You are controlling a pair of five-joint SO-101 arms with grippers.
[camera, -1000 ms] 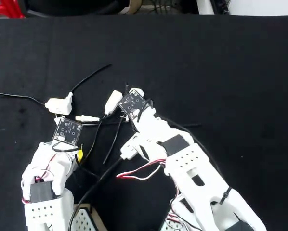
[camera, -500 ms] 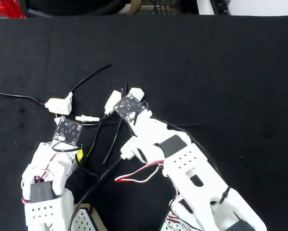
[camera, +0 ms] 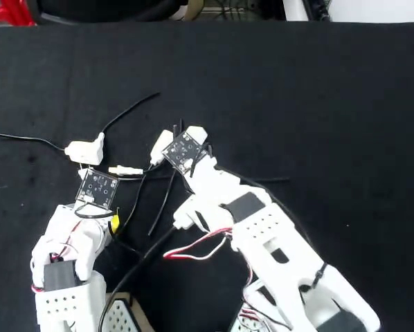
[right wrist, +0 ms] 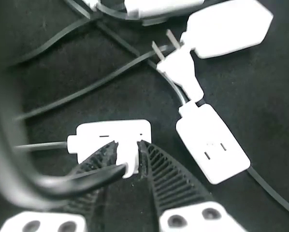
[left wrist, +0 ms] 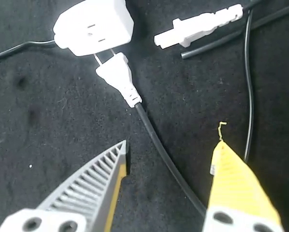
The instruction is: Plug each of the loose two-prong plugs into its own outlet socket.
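In the left wrist view a white outlet socket (left wrist: 93,24) lies on the black cloth. A white two-prong plug (left wrist: 116,75) on a black cord has its prongs at the socket's face. My left gripper (left wrist: 172,145) is open just behind it, astride the cord. That socket (camera: 86,150) also lies ahead of the left arm (camera: 68,242) in the high view. My right gripper (right wrist: 127,150) is shut on a white plug at a white socket block (right wrist: 110,137). Beside it lie a second socket (right wrist: 212,142) and a plug (right wrist: 180,70) with bare prongs.
A slim white plug (left wrist: 197,26) and several black cords (camera: 134,200) cross the cloth between the arms. Another white block (right wrist: 226,29) touches the bare-pronged plug. The right arm (camera: 262,228) slants in from the near right. Open black cloth (camera: 318,104) spreads far and right.
The right gripper has barely moved, with the white plug in it. The left arm has not moved.
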